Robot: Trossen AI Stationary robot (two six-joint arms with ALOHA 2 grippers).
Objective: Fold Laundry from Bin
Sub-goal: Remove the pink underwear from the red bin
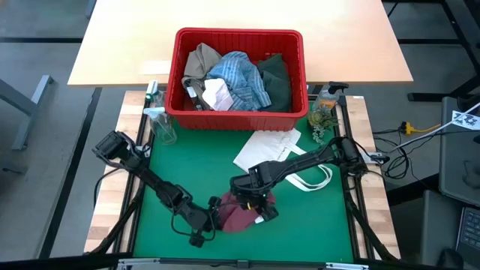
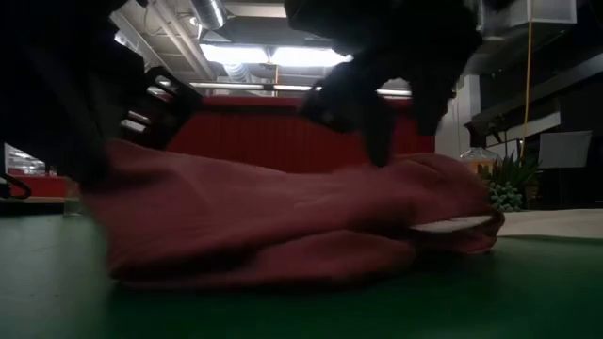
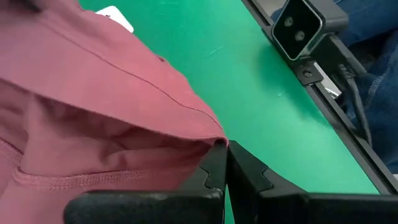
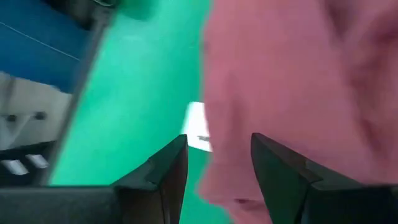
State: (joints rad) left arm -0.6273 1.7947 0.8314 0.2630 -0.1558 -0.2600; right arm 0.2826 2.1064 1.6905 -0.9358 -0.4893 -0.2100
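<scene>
The green mat (image 1: pixel 300 225) covers the near table, and at its far edge stands the red bin (image 1: pixel 240 111), by far the biggest thing here. Inside it lie a tan garment (image 1: pixel 199 60), a blue-white striped shirt (image 1: pixel 240 75), a dark green garment (image 1: pixel 276 79) and a small white cloth (image 1: pixel 219 96), all heaped together. In front of the bin, toward the right, a flat white tote bag (image 1: pixel 266 148) lies on the mat with its loop handles (image 1: pixel 315 180) trailing nearer.

The two dark arms meet at the near middle of the mat over a small maroon cloth (image 1: pixel 238 216), which lies crumpled and partly doubled over on the mat (the low view shows it as a rumpled mound with a white tag peeking from its right edge). The left gripper (image 3: pixel 221 163) is at the cloth's left side, its fingers pressed together on a hemmed corner of the cloth. The right gripper (image 4: pixel 217 165) hangs just above the cloth's right part, fingers apart, the cloth's edge and a white label (image 4: pixel 200 135) showing between them.

A clear spray bottle (image 1: pixel 160 120) stands left of the bin, a small plant (image 1: pixel 322 116) right of it.
</scene>
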